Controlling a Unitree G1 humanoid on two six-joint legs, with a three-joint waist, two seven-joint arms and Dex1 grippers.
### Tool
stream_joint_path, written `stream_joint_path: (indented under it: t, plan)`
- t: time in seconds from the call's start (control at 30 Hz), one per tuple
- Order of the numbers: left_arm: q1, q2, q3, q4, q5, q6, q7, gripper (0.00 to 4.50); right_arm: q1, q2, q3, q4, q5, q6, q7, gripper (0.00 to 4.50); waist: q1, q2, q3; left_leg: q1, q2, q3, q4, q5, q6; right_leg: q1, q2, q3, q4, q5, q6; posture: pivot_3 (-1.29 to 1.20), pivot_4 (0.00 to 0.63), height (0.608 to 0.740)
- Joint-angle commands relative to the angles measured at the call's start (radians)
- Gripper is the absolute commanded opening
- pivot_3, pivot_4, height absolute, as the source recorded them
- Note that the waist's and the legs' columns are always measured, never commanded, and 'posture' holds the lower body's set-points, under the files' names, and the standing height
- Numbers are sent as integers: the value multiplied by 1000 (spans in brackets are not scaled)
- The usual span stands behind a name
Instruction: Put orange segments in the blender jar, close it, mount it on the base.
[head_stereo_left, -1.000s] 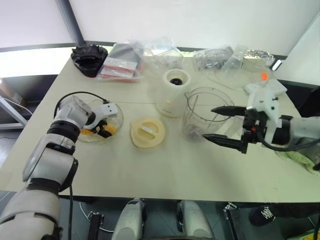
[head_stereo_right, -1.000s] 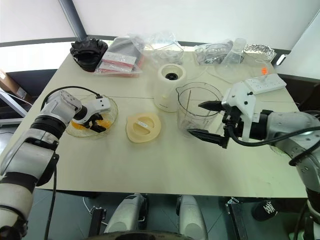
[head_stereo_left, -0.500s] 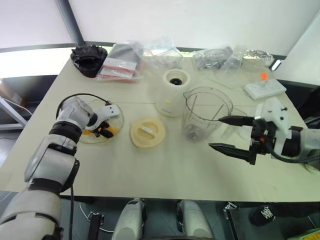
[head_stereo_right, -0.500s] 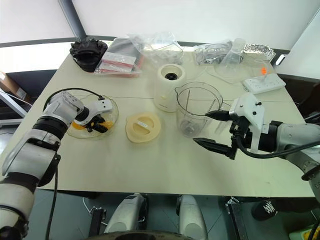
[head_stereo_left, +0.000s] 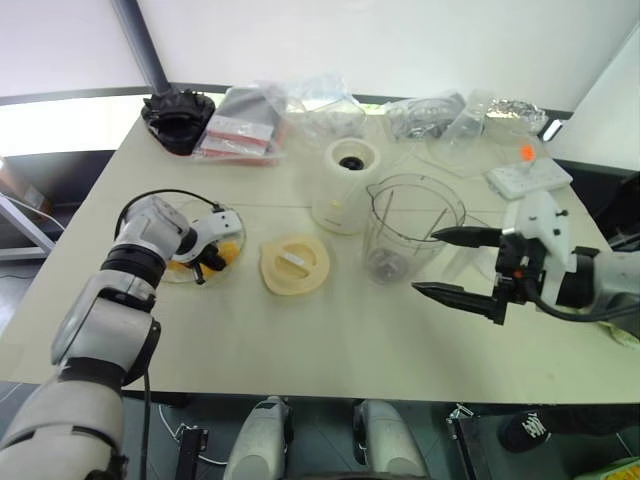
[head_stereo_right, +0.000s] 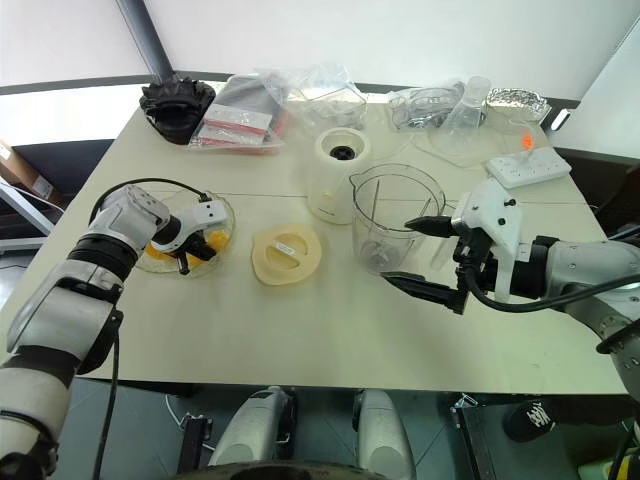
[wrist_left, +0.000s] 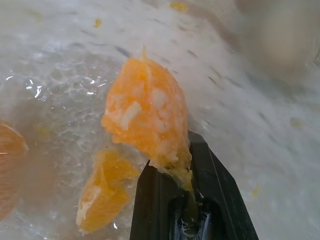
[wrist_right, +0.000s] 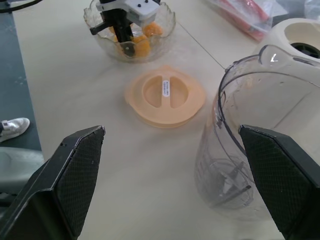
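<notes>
So the left gripper (wrist_left: 186, 165) had its jaws pinching one orange segment (wrist_left: 147, 117) over the shallow bowl (head_stereo_right: 222, 212), ready to carry. The right gripper (head_stereo_left: 450, 262) sat spread wide beside the empty blender jar (head_stereo_left: 410, 228) on the bench (head_stereo_left: 330, 340), probably to steady it.

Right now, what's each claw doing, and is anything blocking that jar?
Left gripper shut on an orange segment in the bowl. Right gripper open beside the blender jar. Jar open, lid aside.
</notes>
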Motion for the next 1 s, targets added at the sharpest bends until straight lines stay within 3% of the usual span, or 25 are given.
stream_joint_path:
  t: [0.03,0.37,0.63,0.77,0.93,1.0]
  plan:
    - [-4,6,33,-7,-35,29,-7,47,-28,-6,-2,2,-8,-27,3,4500,0,0,0,0,0,0,0,0,0,0,0,0,0,0,0,0,150,740]
    - [-21,91,161,-154,-160,191,-31,47,-39,-3,23,8,-18,-41,7,4500,-4,-1,1,-2,0,-1,0,0,0,-1,0,0,0,0,0,0,150,740]
    - [115,179,283,-482,-293,407,-4,47,-46,5,45,22,-27,-55,11,4500,-5,-1,1,-1,1,-1,0,0,0,-2,0,0,0,0,0,0,150,740]
    - [204,203,269,-588,-319,453,14,47,-59,6,62,35,-33,-64,23,4500,-3,-1,1,-1,1,-1,0,0,0,-1,0,0,0,0,0,0,150,740]
    - [229,187,220,-559,-296,417,81,47,-75,8,80,54,-47,-75,35,4500,1,-1,1,-1,1,-1,0,0,0,-1,0,0,0,0,0,0,150,740]
    - [213,166,195,-509,-272,384,131,626,-79,9,86,60,-51,-78,39,4500,0,-1,1,-1,1,-1,0,0,0,-1,0,0,0,0,0,0,150,740]
